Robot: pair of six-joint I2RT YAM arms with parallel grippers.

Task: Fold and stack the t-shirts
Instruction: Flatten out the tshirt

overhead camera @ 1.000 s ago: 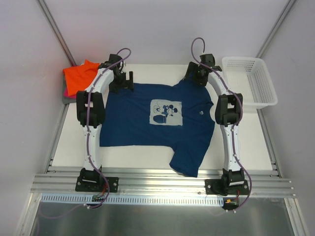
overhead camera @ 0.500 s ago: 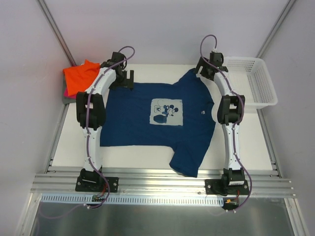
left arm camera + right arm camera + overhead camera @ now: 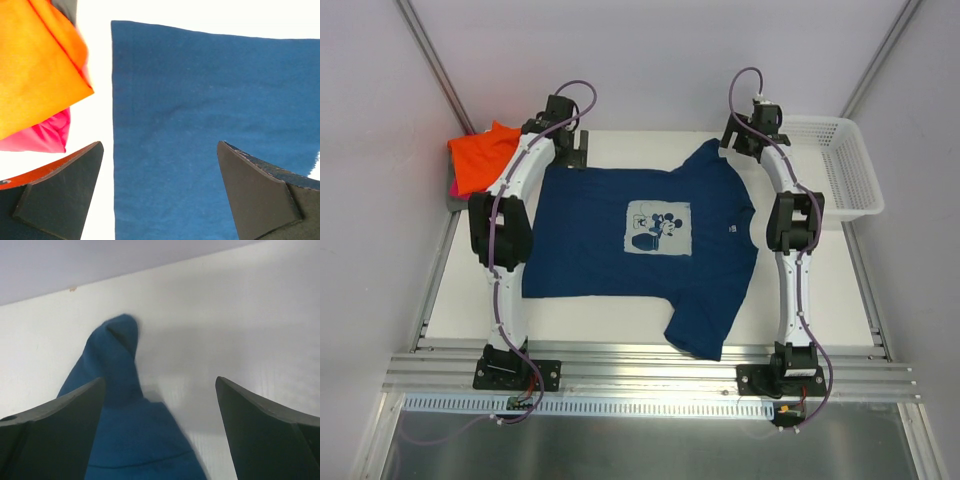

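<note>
A navy t-shirt (image 3: 640,255) with a pale cartoon-mouse print (image 3: 658,228) lies spread flat on the white table, one sleeve hanging toward the near edge. My left gripper (image 3: 572,155) hovers open over the shirt's far left corner. In the left wrist view that gripper (image 3: 160,145) has navy cloth (image 3: 200,125) below it and nothing between its fingers. My right gripper (image 3: 742,143) is open above the far right sleeve. In the right wrist view that gripper (image 3: 160,381) is empty, and the bunched sleeve tip (image 3: 117,390) lies by its left finger.
A stack of folded tees sits at the far left, orange (image 3: 480,158) on top, with pink (image 3: 40,137) and grey edges under it. A white lattice basket (image 3: 845,213) stands at the far right. The back wall is close behind both grippers.
My right gripper moved back and to the right. My left gripper shifted slightly toward the back wall. Both stayed open.
</note>
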